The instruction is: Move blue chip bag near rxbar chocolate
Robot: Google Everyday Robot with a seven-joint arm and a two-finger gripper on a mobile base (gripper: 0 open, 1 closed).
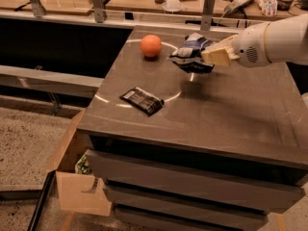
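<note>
My gripper [208, 56] reaches in from the right and is shut on the blue chip bag [190, 53], a crinkled dark blue and white bag held above the grey table top [231, 109]. The bag casts a shadow on the table below it. The rxbar chocolate [141, 100], a flat black wrapper, lies on the table to the lower left of the bag, well apart from it.
An orange ball [151, 45] sits at the back of the table, left of the bag. A white ring of light is reflected in the table. An open cardboard box [77, 177] stands on the floor at the lower left. Cluttered benches run behind.
</note>
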